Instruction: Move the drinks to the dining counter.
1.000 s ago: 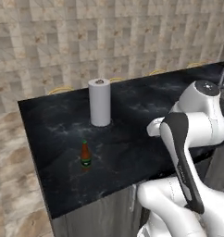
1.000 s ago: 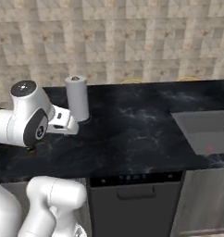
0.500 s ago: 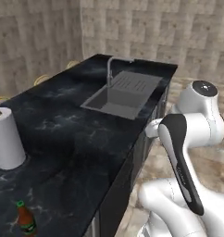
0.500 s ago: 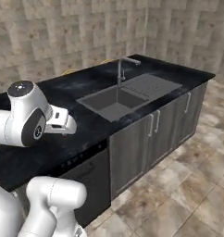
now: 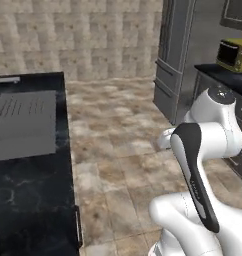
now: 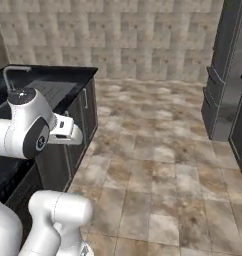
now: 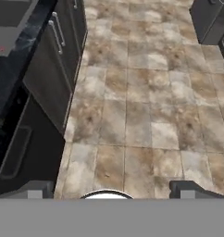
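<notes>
The kitchen lay open ahead: a wide tiled floor [image 6: 158, 165] ran to a stone-block back wall [image 6: 113, 35], with tall dark cabinets [image 6: 223, 75] on the right and a yellow microwave [image 5: 230, 54] on a dark top beside them. To the arm's left stood the black-topped surface [image 5: 33, 190] with its sink [image 5: 23, 122] and faucet [image 6: 10, 75], grey doors with bar handles below [image 7: 49, 69].

The white arm [image 5: 203, 150] was folded close above the base. The pincer [image 7: 111, 190] pointed down at bare floor tiles, its jaws spread wide with nothing between them.

Neither brown bottle could be seen anywhere in these pictures, though the island with a veined marble top could be picked out. So the deciding relation could not be read: which way the drinks lay from the pincer was unknown. Judging by this, the base needed to bring a bottle back into sight before any reach could be lined up.
</notes>
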Controlling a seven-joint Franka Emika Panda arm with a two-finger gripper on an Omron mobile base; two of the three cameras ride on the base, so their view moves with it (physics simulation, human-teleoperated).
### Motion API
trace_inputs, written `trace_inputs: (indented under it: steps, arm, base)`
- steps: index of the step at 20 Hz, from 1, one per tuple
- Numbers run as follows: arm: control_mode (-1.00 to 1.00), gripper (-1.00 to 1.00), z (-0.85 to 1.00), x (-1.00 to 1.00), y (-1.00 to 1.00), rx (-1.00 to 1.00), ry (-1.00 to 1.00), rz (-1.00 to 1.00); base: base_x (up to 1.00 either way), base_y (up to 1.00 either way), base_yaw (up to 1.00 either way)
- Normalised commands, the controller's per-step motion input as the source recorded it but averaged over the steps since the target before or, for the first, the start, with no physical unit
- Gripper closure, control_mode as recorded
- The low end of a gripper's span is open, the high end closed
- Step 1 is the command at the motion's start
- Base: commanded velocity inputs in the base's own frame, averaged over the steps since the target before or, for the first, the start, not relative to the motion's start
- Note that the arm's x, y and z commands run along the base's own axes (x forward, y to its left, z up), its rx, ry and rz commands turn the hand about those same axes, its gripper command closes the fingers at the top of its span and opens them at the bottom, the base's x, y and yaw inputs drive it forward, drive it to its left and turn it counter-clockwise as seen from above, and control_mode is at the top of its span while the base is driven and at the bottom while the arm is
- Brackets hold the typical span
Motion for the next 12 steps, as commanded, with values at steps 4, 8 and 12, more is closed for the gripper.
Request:
trace_inputs:
  steps: [4, 8, 12]
  arm:
    - [1.00, -1.00, 0.00, 0.00, 0.00, 0.00, 0.00, 0.00]
    - [1.00, -1.00, 0.00, 0.00, 0.00, 0.00, 0.00, 0.00]
    - [1.00, -1.00, 0.00, 0.00, 0.00, 0.00, 0.00, 0.00]
  base:
    - [0.00, 0.00, -1.00]
    - [0.00, 0.00, -1.00]
    - [0.00, 0.00, -1.00]
